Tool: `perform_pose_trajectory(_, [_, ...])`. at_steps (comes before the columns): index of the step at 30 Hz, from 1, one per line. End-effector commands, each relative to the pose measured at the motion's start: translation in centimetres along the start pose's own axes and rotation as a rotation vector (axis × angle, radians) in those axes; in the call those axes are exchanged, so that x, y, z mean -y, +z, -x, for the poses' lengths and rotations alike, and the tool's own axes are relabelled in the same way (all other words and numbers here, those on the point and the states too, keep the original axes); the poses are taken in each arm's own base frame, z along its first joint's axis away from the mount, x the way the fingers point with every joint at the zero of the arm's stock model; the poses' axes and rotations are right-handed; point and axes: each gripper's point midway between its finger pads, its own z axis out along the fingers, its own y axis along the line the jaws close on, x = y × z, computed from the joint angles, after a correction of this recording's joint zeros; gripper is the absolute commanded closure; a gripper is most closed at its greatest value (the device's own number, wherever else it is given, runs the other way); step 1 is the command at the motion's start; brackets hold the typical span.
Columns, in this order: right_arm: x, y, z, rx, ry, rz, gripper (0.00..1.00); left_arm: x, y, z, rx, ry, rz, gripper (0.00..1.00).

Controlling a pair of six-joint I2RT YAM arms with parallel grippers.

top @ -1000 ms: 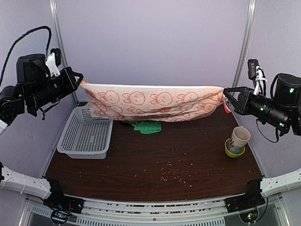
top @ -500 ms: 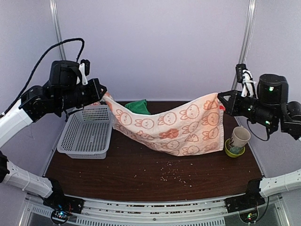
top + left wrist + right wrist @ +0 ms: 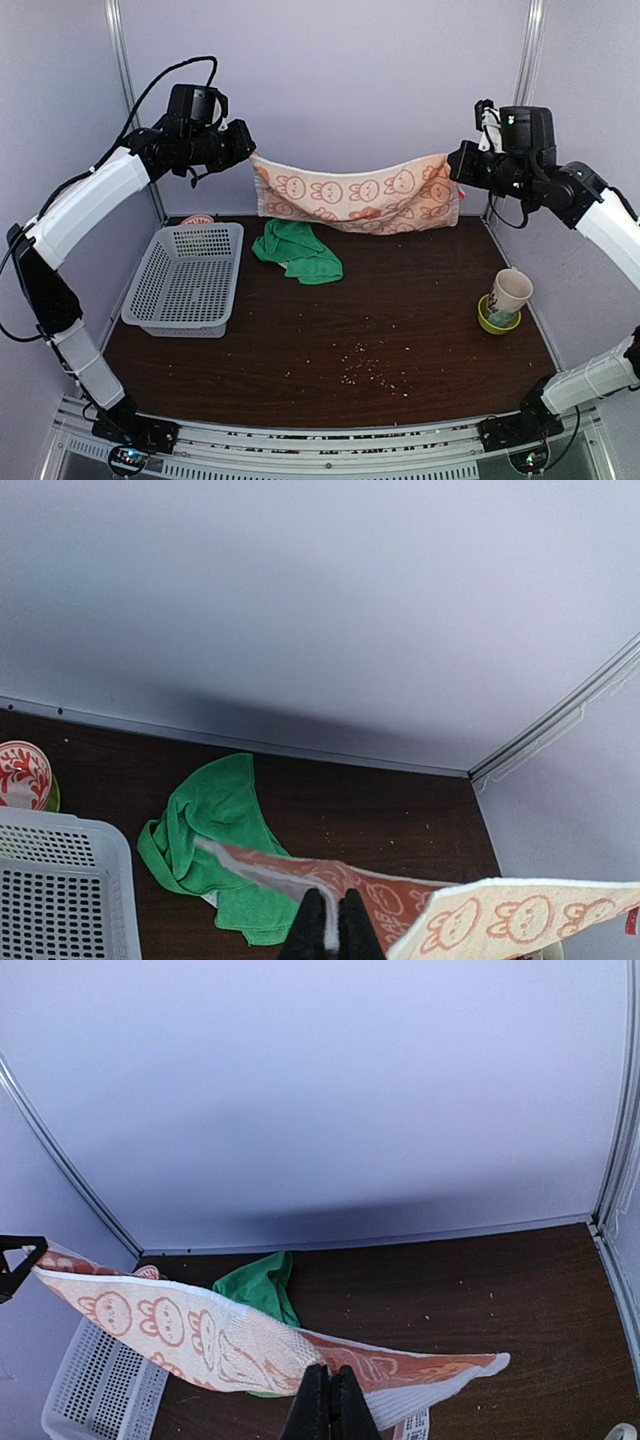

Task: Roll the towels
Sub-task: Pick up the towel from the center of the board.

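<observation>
The pinkish-beige towel [image 3: 355, 195] with orange cartoon figures hangs stretched in the air near the back wall. My left gripper [image 3: 250, 155] is shut on its left corner and my right gripper [image 3: 457, 165] is shut on its right corner. The towel also shows in the left wrist view [image 3: 500, 915] and the right wrist view [image 3: 180, 1335], pinched between the black fingers of my left gripper [image 3: 331, 928] and my right gripper [image 3: 329, 1405]. The green towel [image 3: 298, 250] lies crumpled on the dark table at the back, below the hanging towel; it also shows in the left wrist view [image 3: 205, 835] and the right wrist view [image 3: 258, 1285].
A grey perforated basket [image 3: 185, 280] sits at the left of the table. A red-patterned cup [image 3: 22, 775] stands behind it. A paper cup in a green dish [image 3: 507, 298] stands at the right. Crumbs [image 3: 370, 368] are scattered at the front centre.
Both grippers have risen and moved toward the back wall, carrying the printed towel. It now hangs higher and tauter, and the green towel below is fully in view.
</observation>
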Motion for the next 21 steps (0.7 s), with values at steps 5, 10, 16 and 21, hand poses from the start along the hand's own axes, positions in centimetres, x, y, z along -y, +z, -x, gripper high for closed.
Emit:
perform_pose_trajectory(5, [1.9, 0.2, -5.6, -0.022, 0.033, 0.02, 1.0, -1.3, 0.0, -6.1, -0.079, -0.008, -0.098, 1.0])
perform_pose_trajectory(10, [5.3, 0.7, -17.2, -0.17, 0.123, -0.001, 1.0, -5.6, 1.0, -19.4, -0.258, -0.007, -0.045, 1.0])
perform_pose_trajectory(16, [7.1, -0.5, -25.2, -0.276, 0.139, -0.038, 1.0, -5.8, -0.7, -28.0, -0.34, 0.038, -0.029, 1.0])
perform_pose_trajectory(21, [7.1, -1.4, -27.9, -0.32, 0.124, -0.037, 1.0, -6.4, -1.8, -31.6, -0.388, 0.06, -0.003, 1.0])
